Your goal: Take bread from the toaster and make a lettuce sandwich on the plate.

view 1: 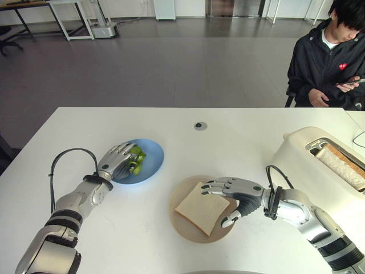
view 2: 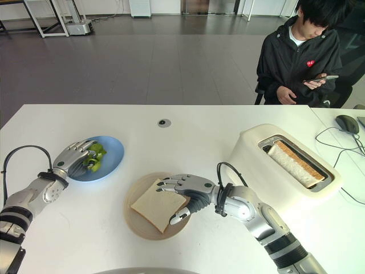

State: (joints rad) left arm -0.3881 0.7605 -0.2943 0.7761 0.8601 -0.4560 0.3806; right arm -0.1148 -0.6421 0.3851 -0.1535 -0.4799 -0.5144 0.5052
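Note:
A slice of bread (view 1: 201,210) lies across the tan plate (view 1: 183,231) near the table's front. My right hand (view 1: 236,193) hovers over its right edge, fingers and thumb apart. The white toaster (view 2: 268,177) stands at the right with another slice of bread (view 2: 293,162) upright in its slot. At the left a blue plate (view 1: 154,154) holds green lettuce (view 1: 136,158). My left hand (view 1: 116,161) is held over that plate's near-left rim, its fingers curled around the lettuce.
A small round plug (view 1: 199,125) sits in the white table (view 1: 239,142) behind the plates. A computer mouse (view 2: 346,123) and a cable (view 2: 342,188) lie at the far right beside the toaster. A person sits behind the table's far right corner.

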